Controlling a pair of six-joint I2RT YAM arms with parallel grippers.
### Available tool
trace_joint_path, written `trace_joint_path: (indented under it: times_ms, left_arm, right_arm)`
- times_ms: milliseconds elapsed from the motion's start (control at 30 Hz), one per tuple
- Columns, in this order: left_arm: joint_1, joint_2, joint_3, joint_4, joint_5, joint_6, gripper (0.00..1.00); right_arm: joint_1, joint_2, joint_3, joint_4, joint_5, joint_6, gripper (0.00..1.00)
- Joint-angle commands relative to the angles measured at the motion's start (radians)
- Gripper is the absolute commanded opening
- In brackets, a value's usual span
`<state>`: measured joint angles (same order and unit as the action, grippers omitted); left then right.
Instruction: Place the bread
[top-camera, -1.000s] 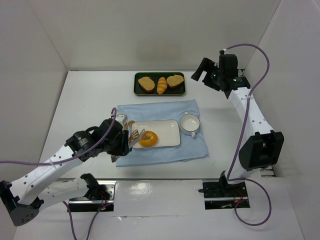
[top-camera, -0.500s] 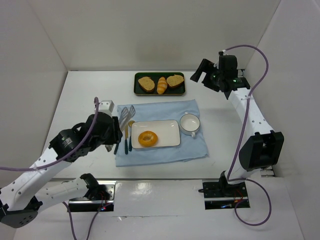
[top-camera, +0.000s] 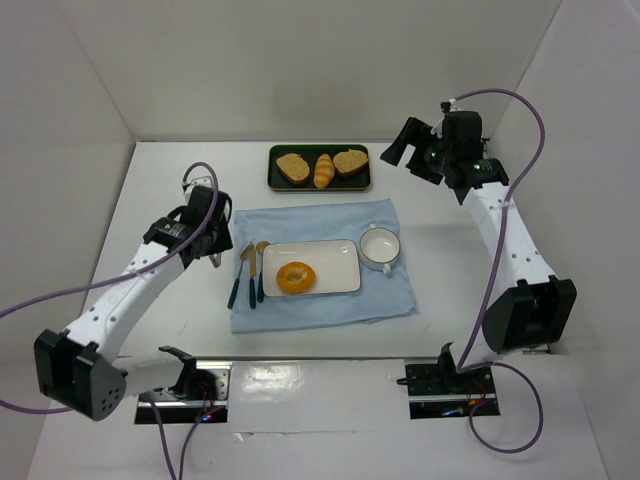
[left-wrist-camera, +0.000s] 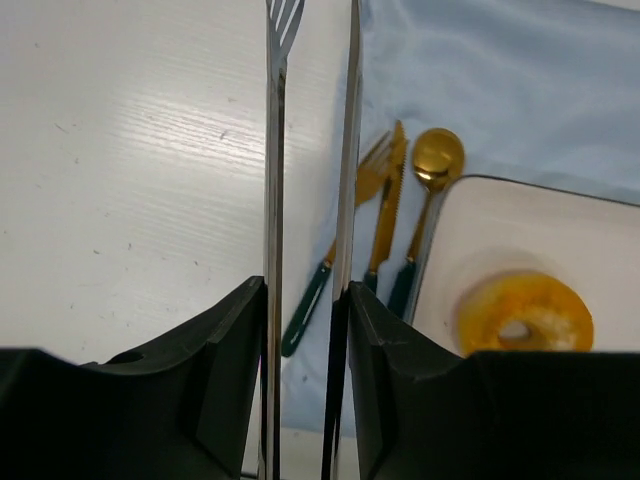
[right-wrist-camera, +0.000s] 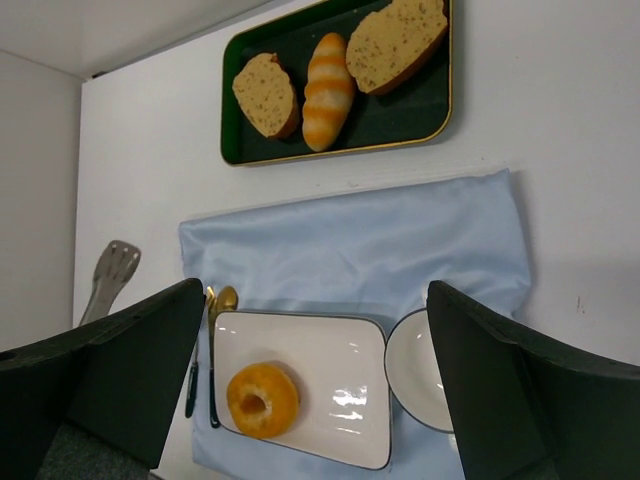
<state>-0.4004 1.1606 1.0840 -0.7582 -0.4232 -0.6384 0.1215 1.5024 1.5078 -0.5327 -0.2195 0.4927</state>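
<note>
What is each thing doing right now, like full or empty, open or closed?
bread: lying on the white plate.
cup: upright, empty.
green tray: holds two toast slices and a roll.
tongs: empty, blades apart.
left gripper: part open, holding the tongs.
right gripper: open, empty.

White counter, just two things sitting straight on it: a light blue cloth mid-counter, and a dark green tray right behind, small gap between.

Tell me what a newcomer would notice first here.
The glossy ring-shaped bread lies on the white plate on the blue cloth. Behind, a green tray holds toast slices and a roll. The left gripper holds metal tongs above the table, beside the cloth's left edge.
</note>
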Motion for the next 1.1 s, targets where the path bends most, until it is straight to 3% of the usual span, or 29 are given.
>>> trace_joint_path:
  times_ms: [0,433,867,967,1067]
  left_arm:
    - [0.128,0.069,-0.022,0.157,0.089,0.065,0.48]
    - [0.363,0.382,-0.009,0.284,0.241,0.144,0.48]
    - [0.416,0.628,0.004,0.332,0.262,0.163,0.48]
    - [0.416,0.656,0.023,0.332,0.262,0.172,0.53]
    - [0.416,0.683,0.033,0.321,0.282,0.181,0.64]
  right_arm:
    - [-0.008,-0.073,-0.035,-0.018,-0.026,-0.008,0.99]
    - [-0.008,-0.094,-0.023,-0.036,-0.026,-0.017,0.99]
    - [-0.017,-0.094,-0.023,-0.038,-0.044,0.001,0.99]
    - [-0.017,-0.103,-0.032,-0.047,-0.044,0.001,0.99]
    - [-0.017,-0.103,-0.041,-0.047,-0.044,0.001,0.99]
